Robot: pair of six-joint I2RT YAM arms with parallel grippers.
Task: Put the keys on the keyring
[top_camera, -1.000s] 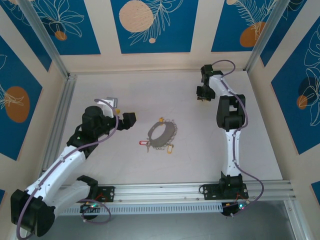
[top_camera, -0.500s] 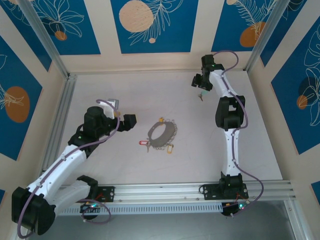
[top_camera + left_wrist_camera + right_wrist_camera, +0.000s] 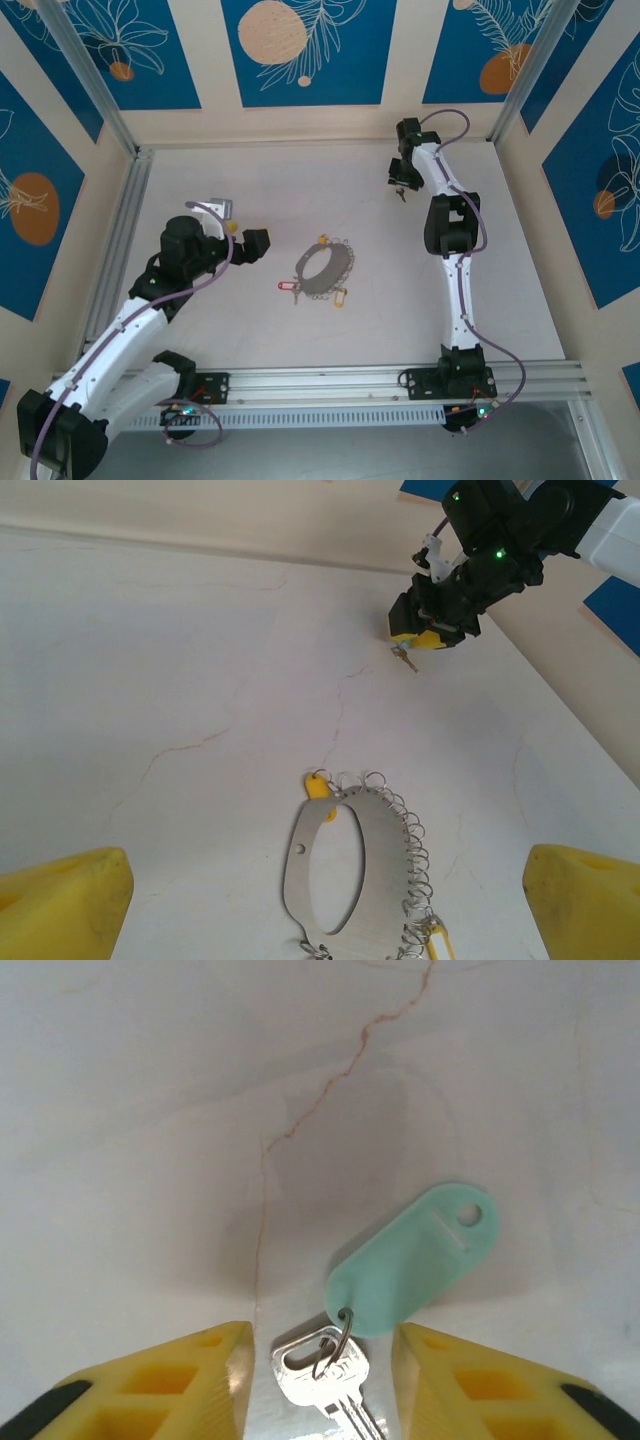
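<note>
A wide flat grey metal keyring (image 3: 297, 880), fringed with small silvery wire loops, is lying flat on the pale cracked tabletop (image 3: 150, 680). A yellow-tagged key (image 3: 320, 785) is touching the keyring's far rim. A second yellow tag (image 3: 340, 298) is sitting at its near right rim, and a red-tagged key (image 3: 288, 286) is lying just beside its near left rim. Whether any of them is hooked into the loops is too small to tell.

Well beyond the keyring, to its far right, the right gripper (image 3: 400, 188) is pointing down over a small silvery key with a pale teal plastic tag (image 3: 415, 1260). Its jaws are standing narrow, with a gap showing on each side of the key's head.

Left of the keyring and apart from it, the left gripper (image 3: 248, 236) is hovering with its jaws spread wide.
</note>
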